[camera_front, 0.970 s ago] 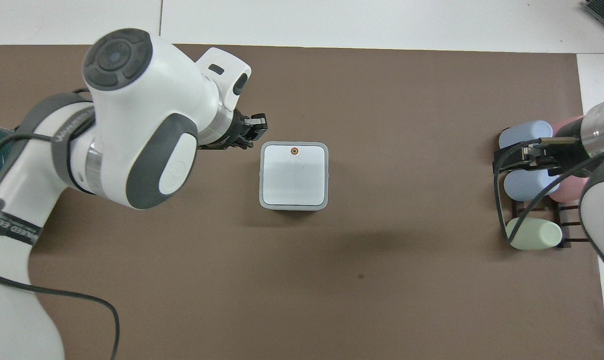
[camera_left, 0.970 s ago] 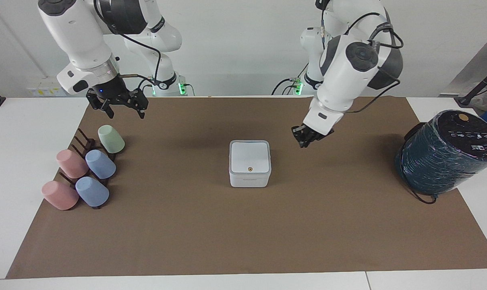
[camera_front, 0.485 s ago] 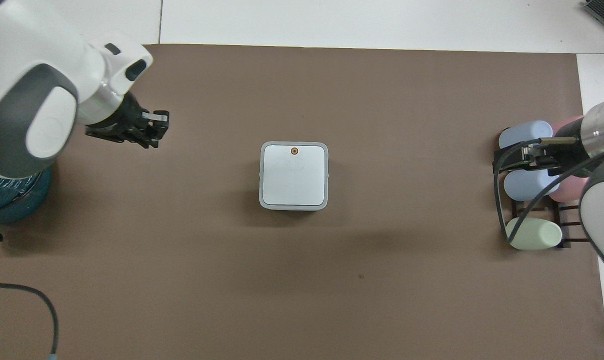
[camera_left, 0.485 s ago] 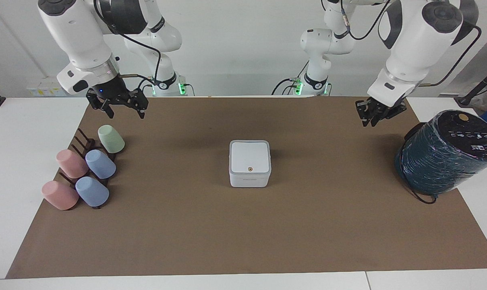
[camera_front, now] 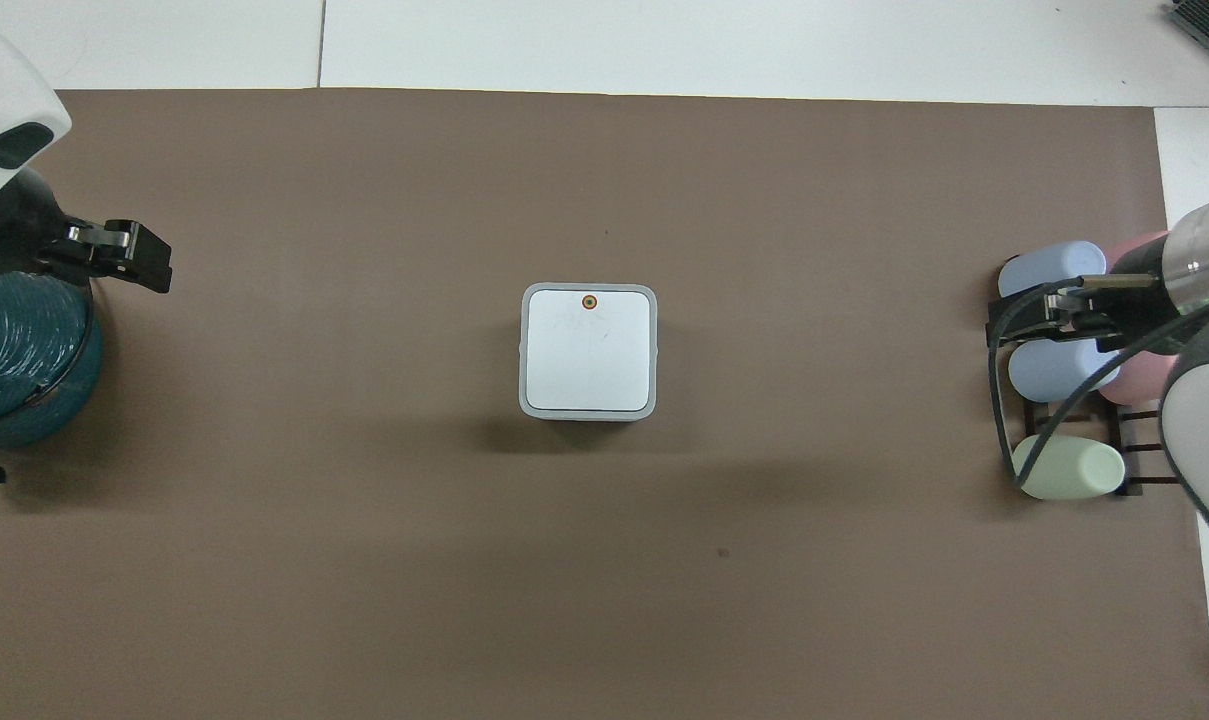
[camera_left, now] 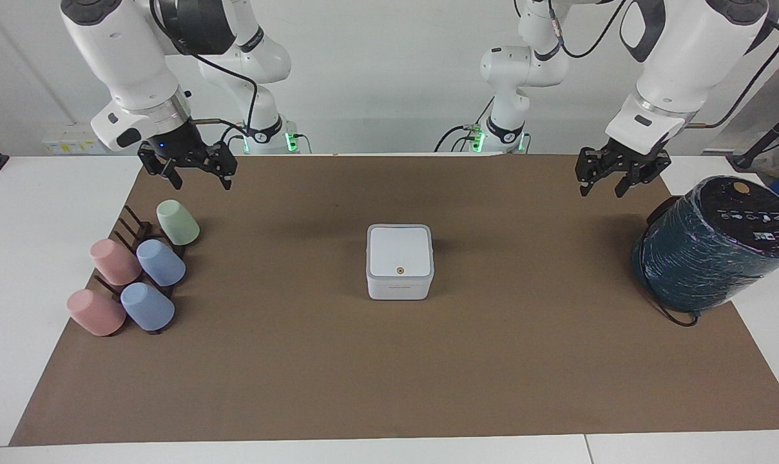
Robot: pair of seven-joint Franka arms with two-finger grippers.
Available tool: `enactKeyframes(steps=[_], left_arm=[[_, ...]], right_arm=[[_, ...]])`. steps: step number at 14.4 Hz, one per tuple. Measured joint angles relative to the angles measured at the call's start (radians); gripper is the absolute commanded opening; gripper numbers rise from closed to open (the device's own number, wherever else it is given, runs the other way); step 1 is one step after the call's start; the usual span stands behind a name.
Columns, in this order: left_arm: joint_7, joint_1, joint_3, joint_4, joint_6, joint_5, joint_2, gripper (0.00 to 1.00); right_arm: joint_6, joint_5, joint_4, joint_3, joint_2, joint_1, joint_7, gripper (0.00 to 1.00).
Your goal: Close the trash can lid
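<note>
The trash can is a small white square box in the middle of the brown mat. Its lid lies flat and shut on it, orange dot up; the overhead view shows the lid flat too. My left gripper hangs open and empty in the air over the mat, near the teal cylinder and well away from the trash can. In the overhead view the left gripper is at the mat's edge. My right gripper waits open and empty above the cup rack; it also shows in the overhead view.
A large dark teal wrapped cylinder stands at the left arm's end of the table. A dark rack with several pastel cups lies at the right arm's end. The brown mat covers the table's middle.
My left gripper has drawn away from beside the trash can toward the teal cylinder, and its fingers now stand wider apart. The lid, trash can and right arm have not moved.
</note>
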Motion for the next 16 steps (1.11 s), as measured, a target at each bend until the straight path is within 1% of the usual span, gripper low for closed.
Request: enactKeyframes(steps=[5,6,7,8,16], left_arm=[[0.021,0.083,0.000,-0.007,0.007,-0.018,0.001,0.72],[0.032,0.093,0.000,-0.007,0.008,-0.018,0.001,0.77],[0.043,0.103,0.001,-0.007,0.008,-0.018,0.001,0.92],[0.052,0.111,0.001,-0.007,0.009,-0.018,0.001,1.00],[0.062,0.105,-0.030,-0.009,0.031,-0.019,0.001,1.00]], right_arm=[[0.000,0.000,0.000,0.000,0.000,0.000,0.000,1.00],[0.000,0.000,0.000,0.000,0.000,0.000,0.000,1.00],[0.000,0.000,0.000,0.000,0.000,0.000,0.000,1.00],[0.000,0.000,0.000,0.000,0.000,0.000,0.000,1.00],[0.000,0.000,0.000,0.000,0.000,0.000,0.000,1.00]])
